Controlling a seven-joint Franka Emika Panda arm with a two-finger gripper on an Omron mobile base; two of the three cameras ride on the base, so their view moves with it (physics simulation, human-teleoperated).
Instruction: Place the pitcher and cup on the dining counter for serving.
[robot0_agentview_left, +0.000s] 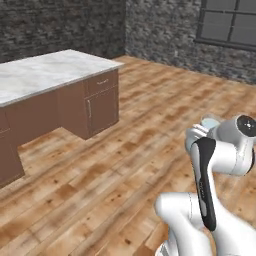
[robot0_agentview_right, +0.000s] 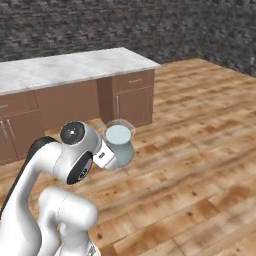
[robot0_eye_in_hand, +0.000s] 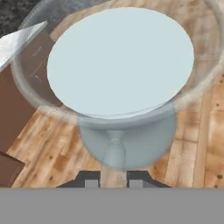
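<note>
The pale blue-grey glassy pitcher (robot0_agentview_right: 120, 144) hangs in the air over the wooden floor, held at the end of my arm. Its flared rim and round belly (robot0_eye_in_hand: 120, 61) crowd the hand view, and in the left base view a bit of the pitcher (robot0_agentview_left: 210, 121) peeks out behind the wrist. My gripper (robot0_eye_in_hand: 113, 181) is shut on the pitcher, one dark fingertip on each side of its handle; from the right base the gripper (robot0_agentview_right: 112, 159) sits just left of the vessel. The dining counter (robot0_agentview_left: 45, 75) (robot0_agentview_right: 70, 67), white marble over brown drawers, stands some way ahead. The cup is out of view.
Open wooden floor (robot0_agentview_left: 125, 150) lies between me and the counter. Dark brick walls close the back, with a window (robot0_agentview_left: 230, 22) at the right. The counter's near corner (robot0_eye_in_hand: 17, 41) and its drawers with silver handles (robot0_agentview_right: 132, 80) face me.
</note>
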